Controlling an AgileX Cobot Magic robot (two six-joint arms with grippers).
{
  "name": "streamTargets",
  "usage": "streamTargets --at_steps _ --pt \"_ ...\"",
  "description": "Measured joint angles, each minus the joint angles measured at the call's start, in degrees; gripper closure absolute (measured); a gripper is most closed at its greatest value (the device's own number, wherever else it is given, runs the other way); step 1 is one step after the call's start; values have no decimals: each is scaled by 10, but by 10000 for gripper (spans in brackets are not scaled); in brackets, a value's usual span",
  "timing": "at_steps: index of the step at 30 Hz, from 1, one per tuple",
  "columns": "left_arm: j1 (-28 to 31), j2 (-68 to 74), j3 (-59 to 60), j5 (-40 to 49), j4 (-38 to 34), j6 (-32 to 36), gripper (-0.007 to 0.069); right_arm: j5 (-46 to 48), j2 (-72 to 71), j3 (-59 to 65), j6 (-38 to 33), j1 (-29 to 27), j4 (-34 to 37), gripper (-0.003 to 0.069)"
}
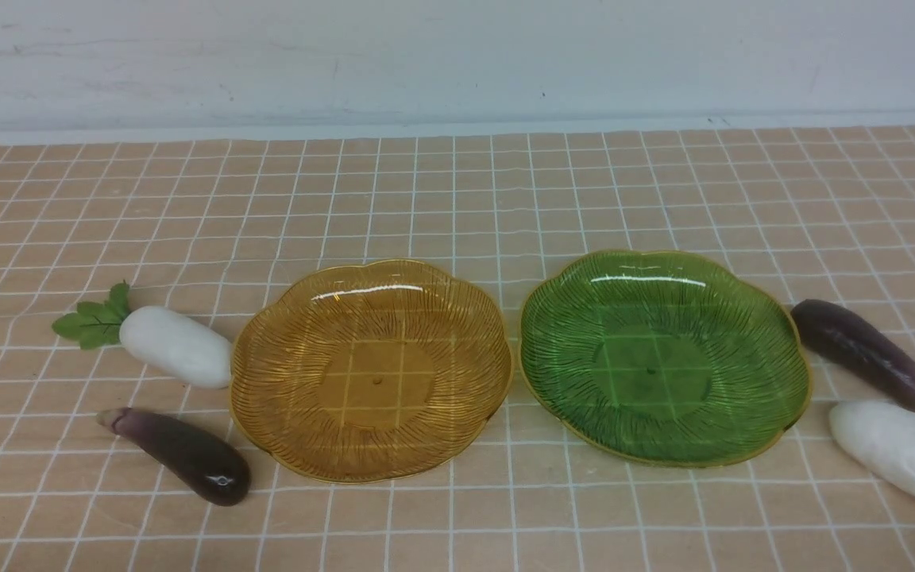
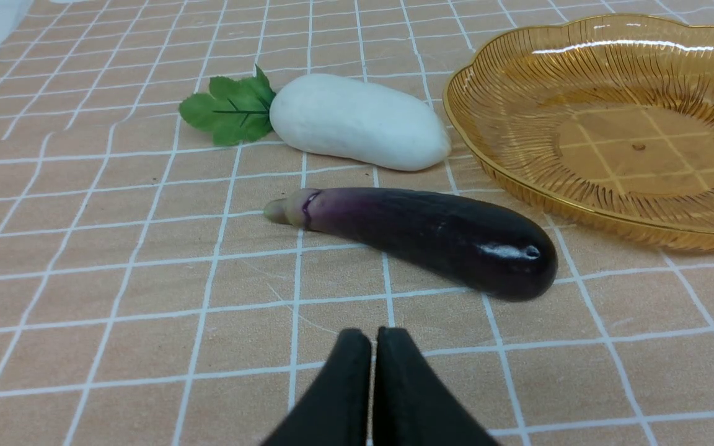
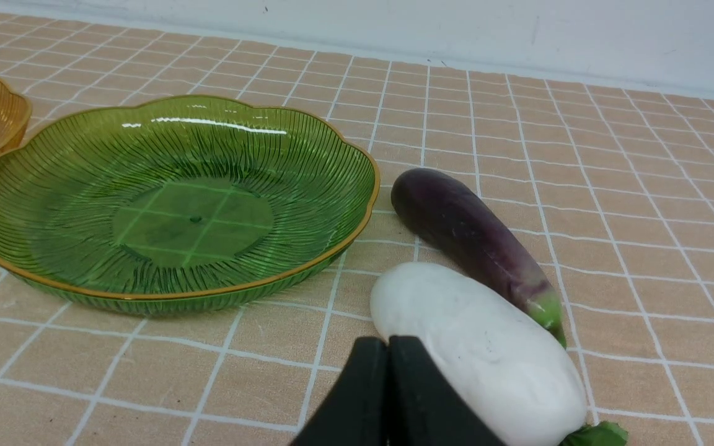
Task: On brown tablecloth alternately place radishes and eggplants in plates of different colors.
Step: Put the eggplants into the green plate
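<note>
Left wrist view | left tool (image 2: 372,337) closed, empty; eggplant (image 2: 419,238) ahead | right tool (image 3: 387,344) closed, empty; radish (image 3: 481,347) beside

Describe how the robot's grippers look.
Only the finger ends show, in the wrist views. The left gripper has two matte black fingers, smooth and tapering to rounded tips. The right gripper looks the same. No cables, markings or arm links are visible; the front view shows neither arm.

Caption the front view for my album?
Both empty: amber plate and green plate on the tablecloth, flanked by radishes and eggplants.
</note>
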Motion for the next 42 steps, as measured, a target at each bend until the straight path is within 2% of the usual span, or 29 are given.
streamTargets --at_steps 17,19,20,23,25,27,29,32,35,38,42 --pt "0 0 0 0 -5 -4 628 -1 0 0 -2 0 13 676" --pt "0 0 0 0 -35 -25 628 -1 0 0 3 0 56 676" --pt "0 0 0 0 -74 -49 628 -1 0 1 14 0 111 676" --pt "0 0 0 1 -226 -151 628 -6 0 1 55 0 293 676" --pt "0 0 0 1 -327 -198 628 -13 0 1 65 0 389 676" --pt "0 0 0 0 -382 -211 628 -24 0 1 67 0 443 676" --pt "0 0 0 -6 -409 -212 628 -28 0 1 58 0 462 676" --pt "0 0 -3 -9 -424 -204 628 -24 0 -8 34 0 468 676" --pt "0 0 -30 12 -426 -181 628 -12 9 -68 7 0 446 674" --pt "0 23 -82 44 -406 -152 628 41 105 -183 -6 0 332 672" --pt "0 152 -187 172 -302 -125 628 170 313 -299 42 0 150 669"
